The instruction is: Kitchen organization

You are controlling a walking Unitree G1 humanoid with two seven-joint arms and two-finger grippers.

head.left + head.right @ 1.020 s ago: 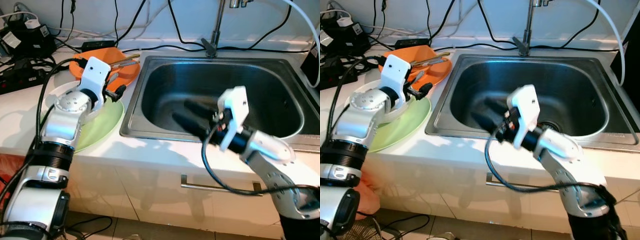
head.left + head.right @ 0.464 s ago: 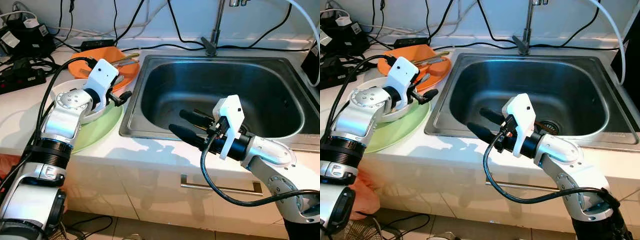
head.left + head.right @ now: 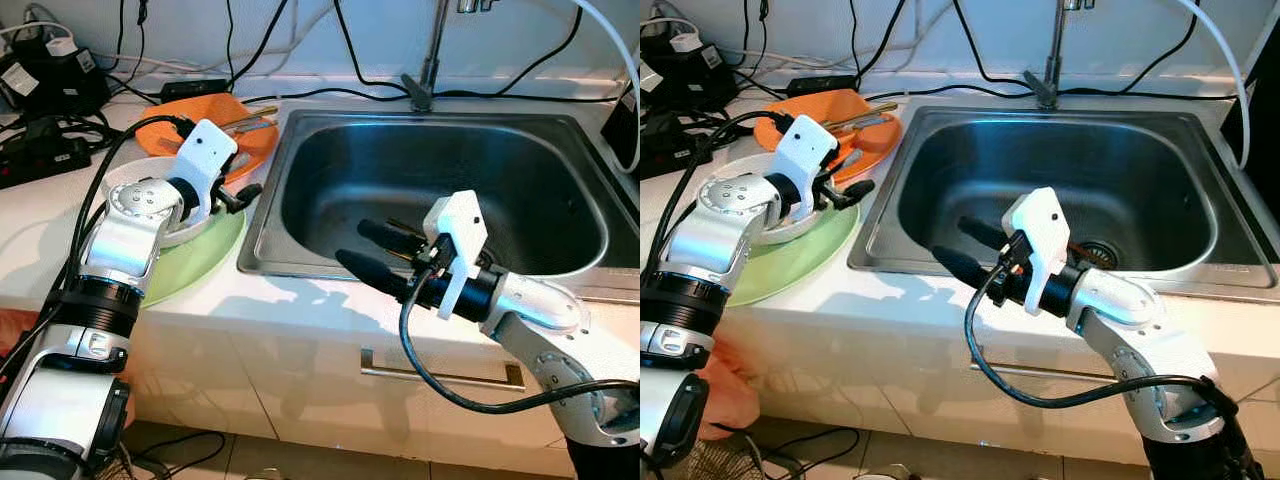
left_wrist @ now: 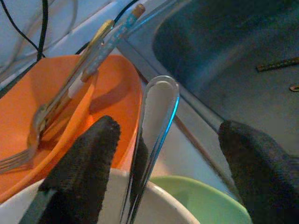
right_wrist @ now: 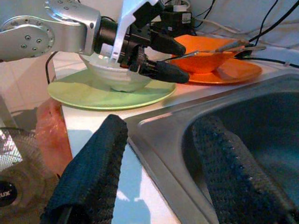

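Note:
A white bowl sits on a light green plate on the counter left of the sink. A metal spoon leans out of the bowl, its handle end up. My left gripper is at the bowl's sink-side rim, open, with its fingers wide on either side of the spoon and not touching it. Behind the bowl is an orange bowl on an orange plate, holding a fork and other utensils. My right gripper hangs open over the sink's front edge, holding nothing.
The faucet stands behind the sink, with black cables running along the wall. Power strips and plugs crowd the back left of the counter. A drawer handle is below the counter front. Utensils with thin handles lie in the sink.
My right gripper has barely moved. My left gripper has shifted a little toward the sink over the bowl's rim. In the last half second little moved.

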